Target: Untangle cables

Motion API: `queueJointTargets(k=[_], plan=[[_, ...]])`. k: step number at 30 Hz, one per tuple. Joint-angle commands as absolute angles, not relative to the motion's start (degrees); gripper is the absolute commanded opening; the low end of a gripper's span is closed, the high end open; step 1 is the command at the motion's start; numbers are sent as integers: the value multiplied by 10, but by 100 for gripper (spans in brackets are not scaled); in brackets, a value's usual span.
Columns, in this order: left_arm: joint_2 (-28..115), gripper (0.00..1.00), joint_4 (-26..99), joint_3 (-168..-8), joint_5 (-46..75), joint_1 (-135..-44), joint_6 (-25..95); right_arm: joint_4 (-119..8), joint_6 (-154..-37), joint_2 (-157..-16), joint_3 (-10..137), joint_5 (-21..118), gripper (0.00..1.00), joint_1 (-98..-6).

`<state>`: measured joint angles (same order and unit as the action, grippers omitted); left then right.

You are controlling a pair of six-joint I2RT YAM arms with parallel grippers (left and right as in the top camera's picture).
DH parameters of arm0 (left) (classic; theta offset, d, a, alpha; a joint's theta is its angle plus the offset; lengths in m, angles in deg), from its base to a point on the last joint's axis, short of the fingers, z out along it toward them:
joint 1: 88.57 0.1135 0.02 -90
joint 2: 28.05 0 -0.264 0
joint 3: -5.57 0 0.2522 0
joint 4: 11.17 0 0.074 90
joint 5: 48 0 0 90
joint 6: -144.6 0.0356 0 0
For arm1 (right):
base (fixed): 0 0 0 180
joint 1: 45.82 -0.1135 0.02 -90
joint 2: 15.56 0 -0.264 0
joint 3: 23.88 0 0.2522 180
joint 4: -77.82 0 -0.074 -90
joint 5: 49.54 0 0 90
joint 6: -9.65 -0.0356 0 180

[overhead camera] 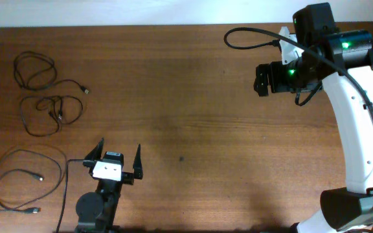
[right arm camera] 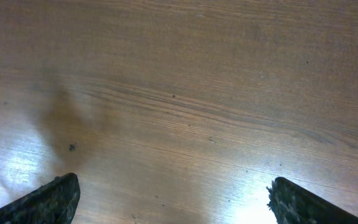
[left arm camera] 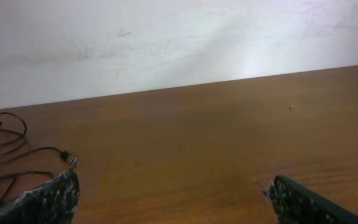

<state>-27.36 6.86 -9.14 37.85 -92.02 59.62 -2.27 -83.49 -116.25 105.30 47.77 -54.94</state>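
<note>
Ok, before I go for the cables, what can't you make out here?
Overhead: whether the upper two cables are knotted or just overlapping; the wires are too thin.
Left wrist: cables run off the left edge and behind a finger of the left gripper.
Right wrist: no cable in view, only table under the open right gripper.
Overhead: the lower cable plug type; too small.

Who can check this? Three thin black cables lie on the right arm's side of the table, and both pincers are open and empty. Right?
Wrong side: the overhead view shows the cables on the side of the table nearest the left arm. The left pincer and right pincer are open and empty.
</note>
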Motion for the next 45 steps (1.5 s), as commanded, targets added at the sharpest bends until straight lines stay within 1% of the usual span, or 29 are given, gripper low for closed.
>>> queueJointTargets(k=[1,8,11,16,19,20,23,25,26,28,30,32,34,35,36,37,39,41,43,45], plan=[[-278,99,68,-87,371,-922,592,-24,-838,-1162,1055,447,98,-547],[-278,99,68,-87,371,-922,592,0,-852,-1155,1055,448,99,-547],[-278,99,68,-87,371,-922,592,11,-851,-1120,1055,435,99,-547],[-278,99,68,-87,371,-922,592,17,-853,-991,1051,421,98,-547],[-278,99,68,-87,371,-922,592,20,-853,-903,1018,414,98,-547],[-278,99,68,-87,371,-922,592,20,-854,-863,995,408,98,-547],[-278,99,68,-87,371,-922,592,2,-929,-708,874,365,99,-547],[-278,99,68,-87,371,-922,592,-89,-926,-593,765,354,98,-547],[-278,98,68,-87,371,-922,592,-160,-897,-528,693,354,98,-540],[-278,99,68,-87,371,-922,592,-325,-817,-417,536,411,98,-483],[-278,99,68,-87,371,-922,592,-459,-791,-349,417,474,99,-432],[-278,99,68,-87,371,-922,592,-621,-791,-282,277,535,98,-382],[-278,98,68,-87,371,-922,592,-774,-793,-234,147,560,98,-364],[-278,99,68,-87,371,-922,592,-820,-793,-219,101,558,98,-364],[-278,99,68,-87,371,-922,592,-849,-798,-208,65,545,99,-364],[-278,98,68,-87,371,-922,592,-876,-838,-196,25,513,98,-364],[-278,99,68,-87,371,-922,592,-889,-899,-172,-33,469,99,-364],[-278,99,68,-87,371,-922,592,-894,-903,-157,-59,464,99,-364],[-278,99,68,-87,371,-922,592,-898,-947,-157,-85,442,98,-364],[-278,99,68,-87,371,-922,592,-892,-946,-157,-98,439,99,-364]])
